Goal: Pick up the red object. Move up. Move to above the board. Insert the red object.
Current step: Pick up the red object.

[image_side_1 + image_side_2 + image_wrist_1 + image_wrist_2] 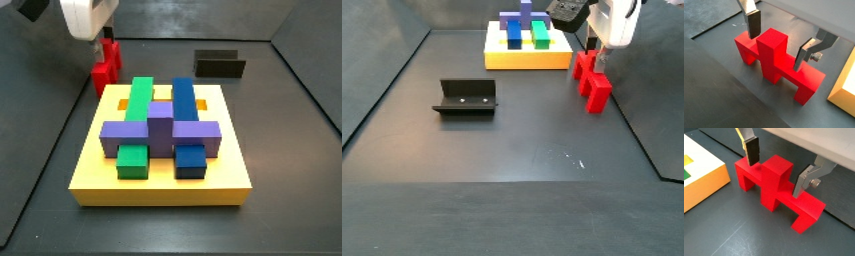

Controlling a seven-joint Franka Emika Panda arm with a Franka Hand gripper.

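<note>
The red object (774, 55) is a bright red bar with a raised central stub and stands on the dark floor beside the board in both wrist views (774, 178). The gripper (777, 48) is lowered over it, jaws open, one silver finger (753, 25) on each side of the stub with a small gap on both sides. In both side views the red object (104, 68) (592, 82) shows under the gripper (596, 52). The yellow board (160, 185) carries green, blue and purple blocks; its edge lies next to the red object (704, 183).
The fixture (465, 97), a dark L-shaped bracket, stands on the floor away from the board, also seen in a side view (221, 65). The enclosure's wall (817, 143) rises close behind the gripper.
</note>
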